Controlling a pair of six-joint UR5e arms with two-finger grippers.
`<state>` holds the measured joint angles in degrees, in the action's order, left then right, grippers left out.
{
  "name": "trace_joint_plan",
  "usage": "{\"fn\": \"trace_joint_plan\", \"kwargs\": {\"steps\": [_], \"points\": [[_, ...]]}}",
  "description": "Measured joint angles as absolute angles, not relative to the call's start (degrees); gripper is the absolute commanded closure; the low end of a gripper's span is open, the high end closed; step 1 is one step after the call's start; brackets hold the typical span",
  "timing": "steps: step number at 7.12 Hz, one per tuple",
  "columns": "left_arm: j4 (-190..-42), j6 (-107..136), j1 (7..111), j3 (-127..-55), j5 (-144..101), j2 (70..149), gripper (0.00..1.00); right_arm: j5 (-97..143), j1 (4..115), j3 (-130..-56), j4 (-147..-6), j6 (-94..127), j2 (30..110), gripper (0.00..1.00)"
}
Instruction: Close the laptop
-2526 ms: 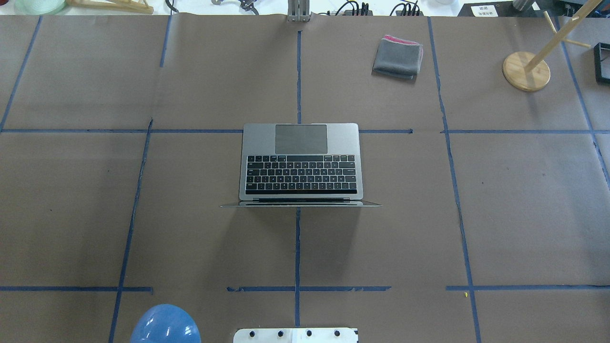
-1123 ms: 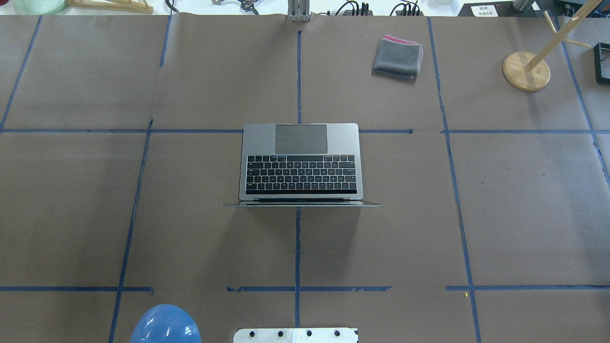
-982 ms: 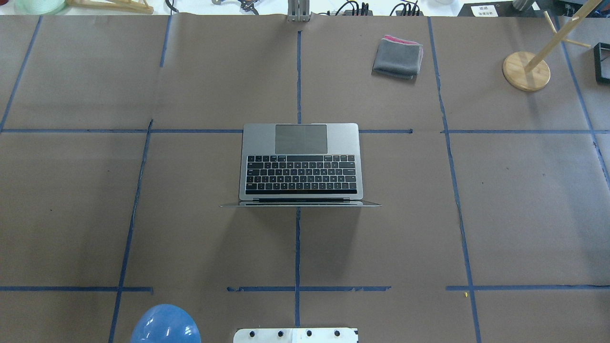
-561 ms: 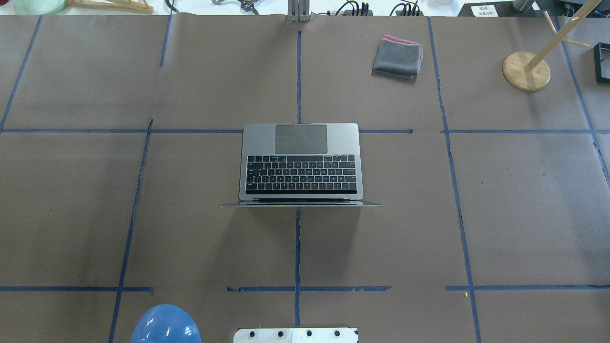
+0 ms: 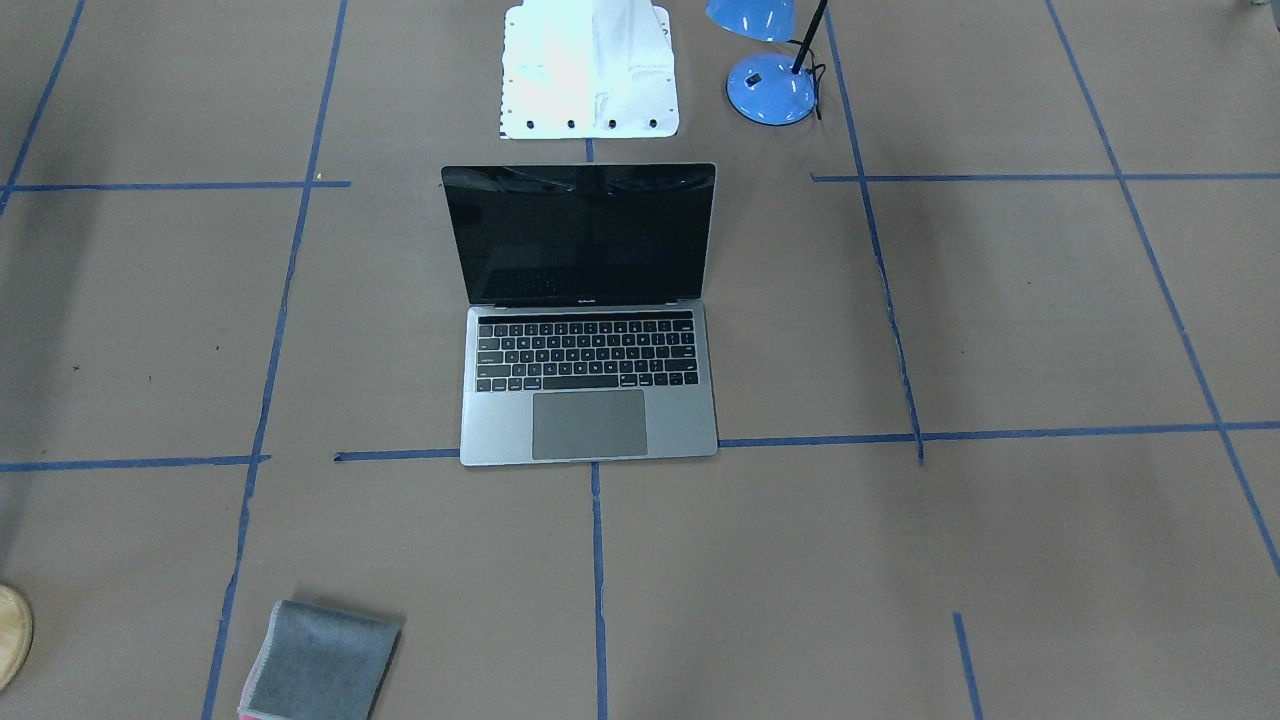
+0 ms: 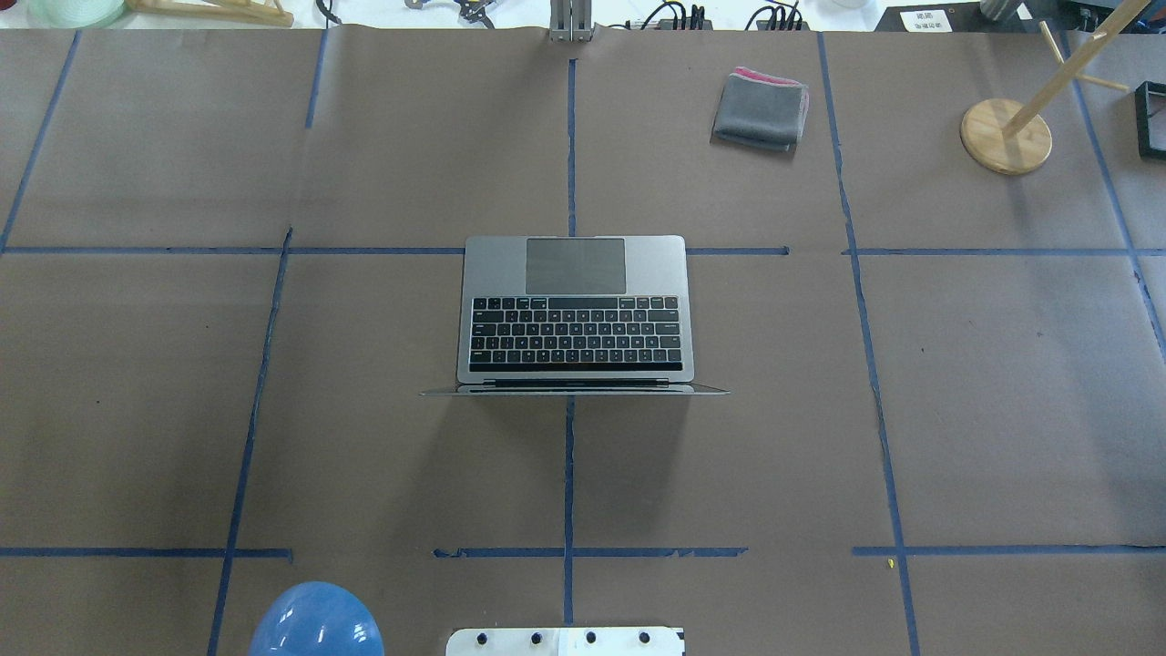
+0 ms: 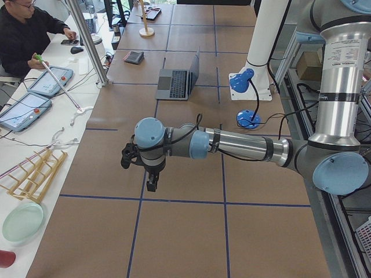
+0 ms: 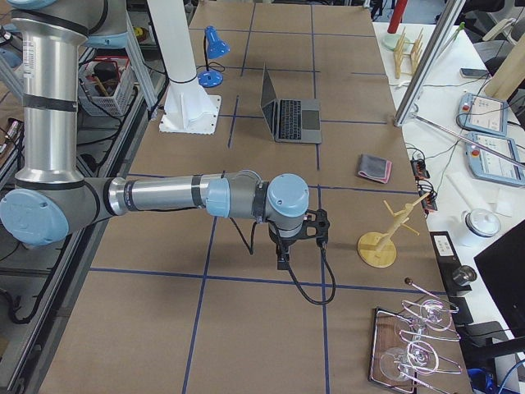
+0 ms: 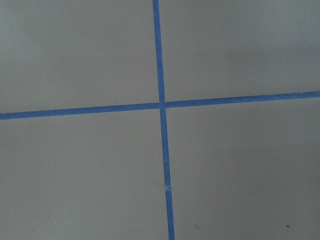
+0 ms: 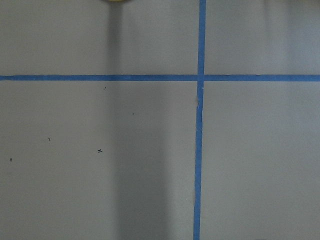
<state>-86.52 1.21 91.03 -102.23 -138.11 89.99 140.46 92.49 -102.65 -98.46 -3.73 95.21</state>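
The space-grey laptop (image 6: 576,310) stands open in the middle of the table, its black screen (image 5: 580,235) upright and facing away from the robot. It also shows in the exterior left view (image 7: 178,83) and the exterior right view (image 8: 292,115). My left gripper (image 7: 151,184) hangs over the table far to the laptop's left. My right gripper (image 8: 284,261) hangs far to its right. Both show only in the side views, so I cannot tell whether they are open or shut. The wrist views show only brown paper and blue tape.
A folded grey cloth (image 6: 761,109) lies far right of the laptop. A wooden stand (image 6: 1006,135) is at the far right. A blue desk lamp (image 5: 771,85) and the white robot base (image 5: 588,70) are behind the laptop lid. An operator (image 7: 26,35) sits across the table.
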Motion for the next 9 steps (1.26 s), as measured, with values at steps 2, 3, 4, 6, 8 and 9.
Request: {"fn": "trace_joint_plan", "kwargs": {"steps": [2, 3, 4, 6, 8, 9], "points": [[-86.32, 17.06, 85.56, -114.91, -138.24, 89.97, 0.00, 142.32, 92.48, -102.89, -98.34, -3.75, 94.87, 0.00], [-86.34, 27.30, 80.48, -120.87, -138.24, 91.09, 0.01, 142.96, 92.44, -103.12, -98.29, -3.63, 94.50, 0.01], [-86.33, 36.88, 75.39, -125.03, -138.07, 93.97, 0.08, 143.23, 92.29, -103.76, -98.27, -2.84, 94.13, 0.04], [-86.35, 53.34, 65.94, -128.32, -137.02, 102.97, 0.34, 143.43, 90.33, -108.64, -98.26, 4.43, 93.97, 0.06], [-86.32, 66.94, 57.01, -128.79, -132.14, 111.48, 0.77, 143.51, 86.36, -116.75, -98.21, 16.51, 94.00, 0.15], [-86.31, 71.58, 51.90, -128.92, -127.67, 114.00, 0.91, 143.45, 83.50, -120.67, -98.08, 21.82, 94.01, 0.39]]}}
